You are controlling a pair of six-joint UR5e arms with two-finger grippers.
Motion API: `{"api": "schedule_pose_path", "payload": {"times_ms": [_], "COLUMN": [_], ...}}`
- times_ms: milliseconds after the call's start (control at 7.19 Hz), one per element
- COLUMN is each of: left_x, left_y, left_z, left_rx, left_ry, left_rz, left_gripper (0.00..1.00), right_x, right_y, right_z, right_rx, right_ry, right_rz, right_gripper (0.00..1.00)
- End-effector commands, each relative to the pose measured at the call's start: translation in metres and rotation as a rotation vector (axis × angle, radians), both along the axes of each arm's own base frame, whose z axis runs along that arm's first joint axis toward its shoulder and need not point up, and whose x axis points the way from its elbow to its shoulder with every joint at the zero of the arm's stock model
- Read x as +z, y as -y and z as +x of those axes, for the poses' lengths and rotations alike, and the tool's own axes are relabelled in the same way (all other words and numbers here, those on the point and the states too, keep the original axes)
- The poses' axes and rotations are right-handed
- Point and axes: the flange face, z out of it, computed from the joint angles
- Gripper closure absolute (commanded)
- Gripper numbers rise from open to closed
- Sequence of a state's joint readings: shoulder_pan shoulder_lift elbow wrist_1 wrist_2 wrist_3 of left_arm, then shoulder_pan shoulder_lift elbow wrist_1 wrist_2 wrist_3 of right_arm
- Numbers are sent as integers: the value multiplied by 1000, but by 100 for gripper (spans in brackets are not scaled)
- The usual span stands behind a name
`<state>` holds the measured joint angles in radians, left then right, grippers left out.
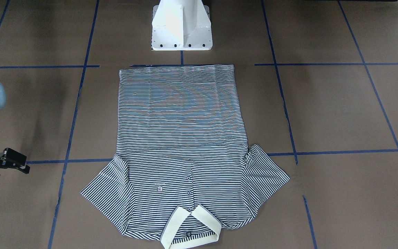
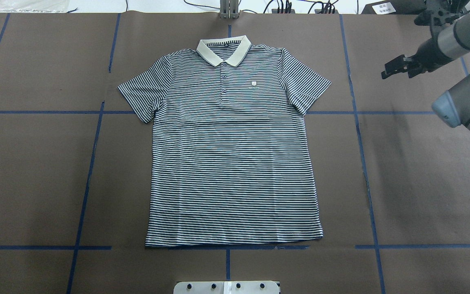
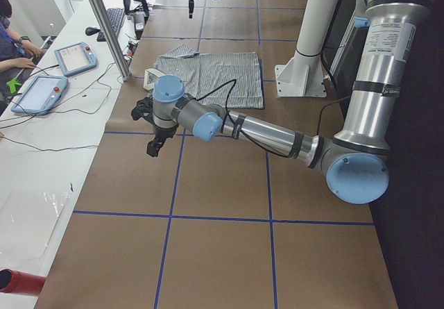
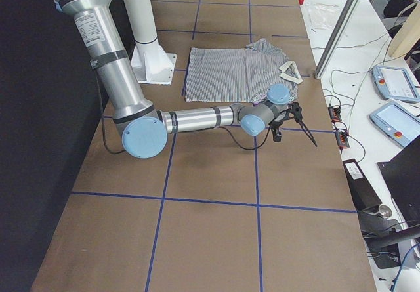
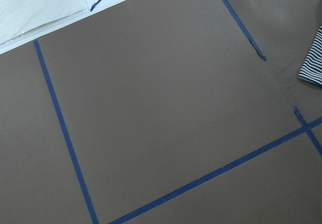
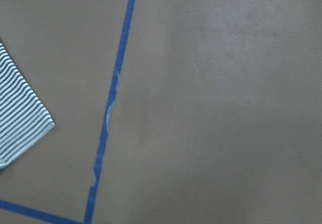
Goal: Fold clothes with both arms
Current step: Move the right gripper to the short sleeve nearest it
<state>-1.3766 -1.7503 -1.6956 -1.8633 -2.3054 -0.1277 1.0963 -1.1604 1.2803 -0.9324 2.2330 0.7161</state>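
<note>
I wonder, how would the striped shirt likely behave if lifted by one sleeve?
The shirt lies thin and flat, so it would probably drape limply. Its collar holds shape, likely somewhat stiffer.

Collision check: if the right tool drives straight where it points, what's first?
Right tool is angled down: likely bare brown table cover, just short of the polo shirt sleeve. Depth unclear.

Brown paper (image 2: 35, 171) covers the table, ruled into large squares by blue tape lines (image 2: 92, 163). Along the far edge runs a white bench (image 3: 41, 156) with two teach pendants (image 3: 75, 57), loose black cables (image 3: 41, 114) and a clear plastic sheet (image 3: 24, 219). An aluminium post (image 3: 116, 52) rises between bench and table. The light is even.
</note>
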Motion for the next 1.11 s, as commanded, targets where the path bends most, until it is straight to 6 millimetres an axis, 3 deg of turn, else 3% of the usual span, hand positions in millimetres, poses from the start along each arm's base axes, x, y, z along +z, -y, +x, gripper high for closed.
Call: {"api": "schedule_pose_path", "payload": {"times_ms": [0, 139, 278, 973], "left_x": [-34, -47, -51, -51], "left_y": [15, 16, 14, 13], "left_z": [22, 58, 69, 70], "left_rx": [-52, -59, -69, -88], "left_ry": [-51, -94, -118, -129], "left_rz": [-39, -60, -69, -96], "left_gripper": [0, 0, 0, 0], "right_x": [-68, -74, -77, -60], "right_y": [-4, -4, 4, 29], "right_z": [-114, -138, -152, -167], "right_rx": [105, 94, 85, 91], "right_ry": [-9, -9, -16, -96], "right_rz": [10, -2, -9, 8], "right_gripper": [0, 0, 1, 9]}}
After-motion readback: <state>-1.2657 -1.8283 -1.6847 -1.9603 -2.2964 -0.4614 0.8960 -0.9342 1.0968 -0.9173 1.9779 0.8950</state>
